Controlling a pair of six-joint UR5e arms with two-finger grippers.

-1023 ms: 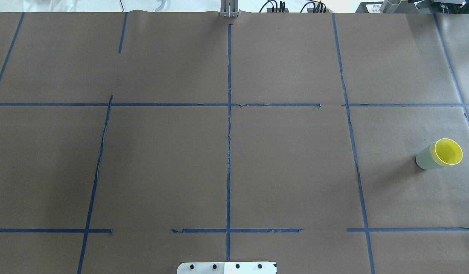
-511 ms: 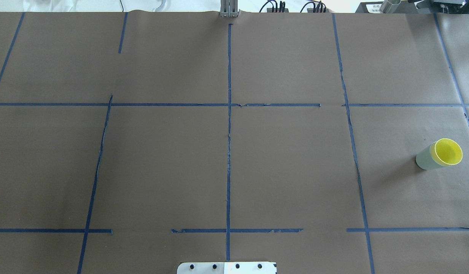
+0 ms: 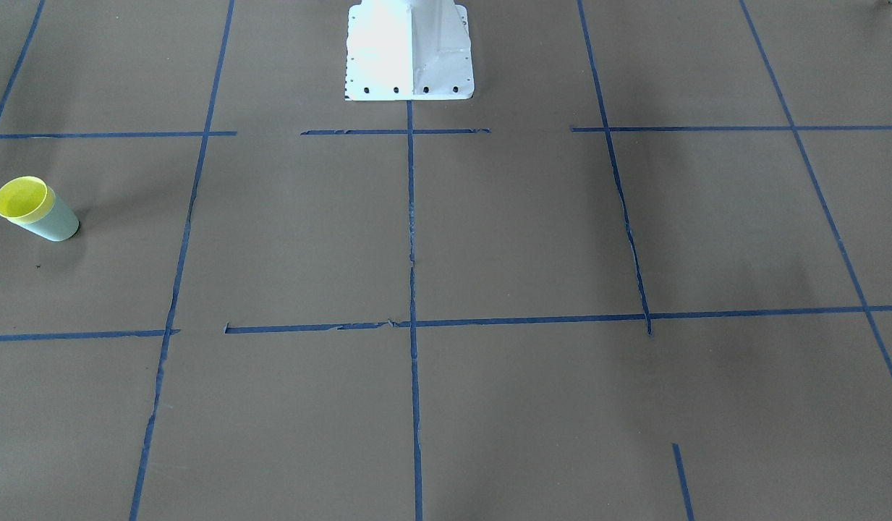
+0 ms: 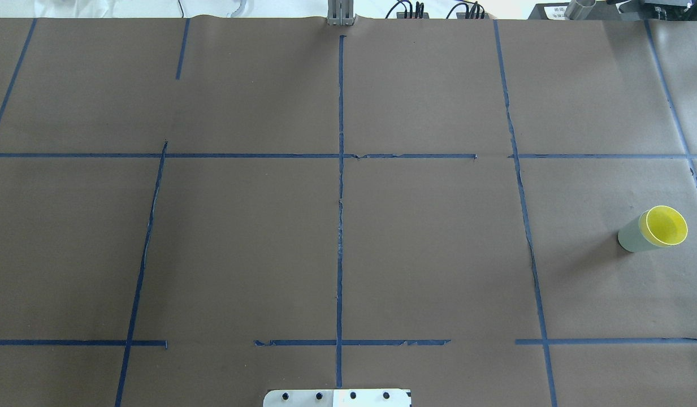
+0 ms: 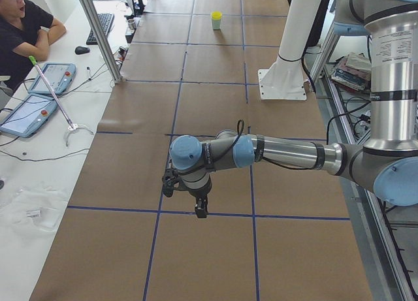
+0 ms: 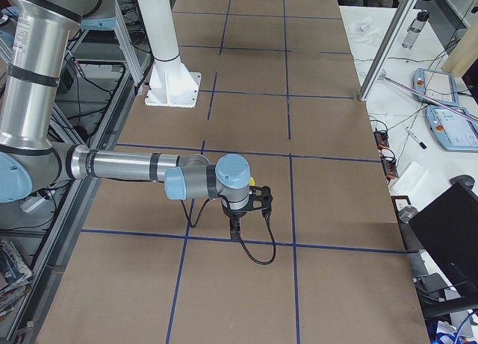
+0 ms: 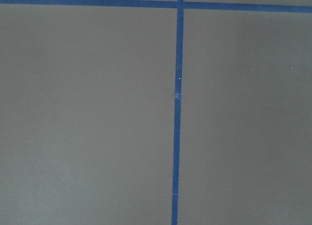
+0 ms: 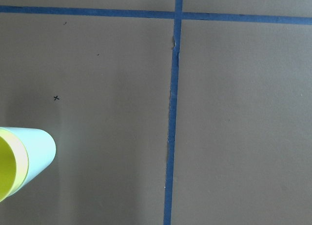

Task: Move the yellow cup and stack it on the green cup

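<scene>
Surface: brown-papered table, blue tape grid.
Cups: yellow cup nested in green cup, robot's right end; yellow wall hidden.
Fingers: left gripper, right gripper too small; spread cannot be told.

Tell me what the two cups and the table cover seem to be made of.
Yellow cup: likely plastic, smooth, thin bright rim.
Green cup: likely plastic, smooth even pale wall.
Table cover: probably matte brown paper, rippled at its far edge.

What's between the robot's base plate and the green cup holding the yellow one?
Only brown paper crossed by blue tape lines, between base plate and green cup with the yellow cup inside; the overhead view shows it.
</scene>
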